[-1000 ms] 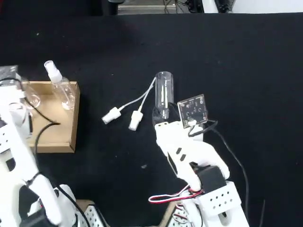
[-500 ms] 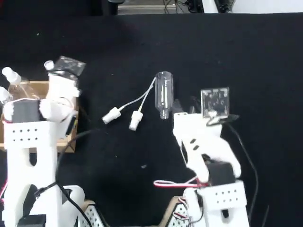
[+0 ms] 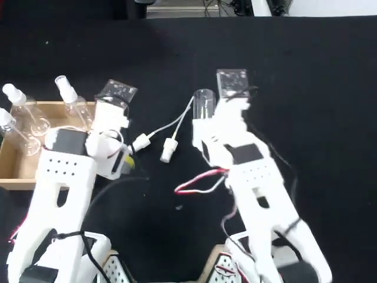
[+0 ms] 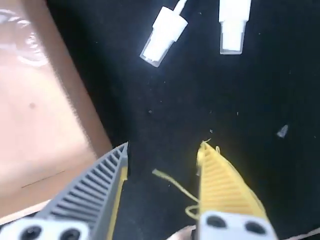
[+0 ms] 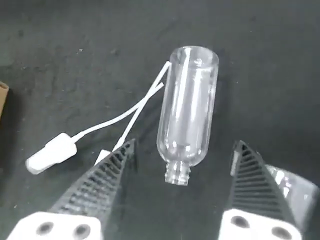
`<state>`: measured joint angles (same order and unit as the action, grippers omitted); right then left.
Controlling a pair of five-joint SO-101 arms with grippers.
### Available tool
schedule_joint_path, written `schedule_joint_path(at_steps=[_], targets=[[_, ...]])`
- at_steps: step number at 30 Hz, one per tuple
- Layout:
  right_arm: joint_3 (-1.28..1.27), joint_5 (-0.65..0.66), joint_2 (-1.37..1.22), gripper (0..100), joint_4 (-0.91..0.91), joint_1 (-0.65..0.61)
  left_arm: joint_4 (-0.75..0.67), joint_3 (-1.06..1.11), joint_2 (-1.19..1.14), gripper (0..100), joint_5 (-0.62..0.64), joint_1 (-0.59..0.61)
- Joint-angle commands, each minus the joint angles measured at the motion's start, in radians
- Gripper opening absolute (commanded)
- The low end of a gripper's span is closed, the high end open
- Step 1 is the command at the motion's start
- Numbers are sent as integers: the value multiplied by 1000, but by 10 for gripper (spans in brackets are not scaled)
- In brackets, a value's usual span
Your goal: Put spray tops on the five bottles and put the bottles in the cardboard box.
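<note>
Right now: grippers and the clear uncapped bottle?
Left gripper open, empty, beside brown cardboard box. Right gripper open over clear capless bottle lying flat. Two white spray tops loose nearby.

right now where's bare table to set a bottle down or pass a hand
Free: black cloth beyond and right of the uncapped bottle, and behind the cardboard box. Crowded: between box and bottle, with two spray tops, the left end effector and right end effector.

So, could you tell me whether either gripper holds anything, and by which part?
Nothing is held. The left gripper is open above the table; the right gripper is open above the bottle, short of its neck.
</note>
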<state>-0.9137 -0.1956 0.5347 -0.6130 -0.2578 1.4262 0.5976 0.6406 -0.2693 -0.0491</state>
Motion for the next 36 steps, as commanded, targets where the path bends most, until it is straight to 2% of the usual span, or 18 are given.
schedule_joint_path(at_steps=[1,7,23,25,28,30,34,36], targets=[[67,-8,-73,270,107,-14,-110,79,29,208,25,-24],[82,-6,-182,434,169,-18,-204,180,29,208,64,-24],[334,-5,-588,410,167,-17,-204,197,29,208,66,-24],[354,2,-624,351,166,-15,-203,197,29,208,66,-24],[375,77,-661,181,166,-14,-207,214,29,208,66,-24],[375,106,-670,101,166,-3,-209,222,29,208,66,-24],[372,117,-590,12,80,58,-209,222,29,208,66,-24],[372,117,-490,16,-21,86,-209,222,29,208,66,-24]])
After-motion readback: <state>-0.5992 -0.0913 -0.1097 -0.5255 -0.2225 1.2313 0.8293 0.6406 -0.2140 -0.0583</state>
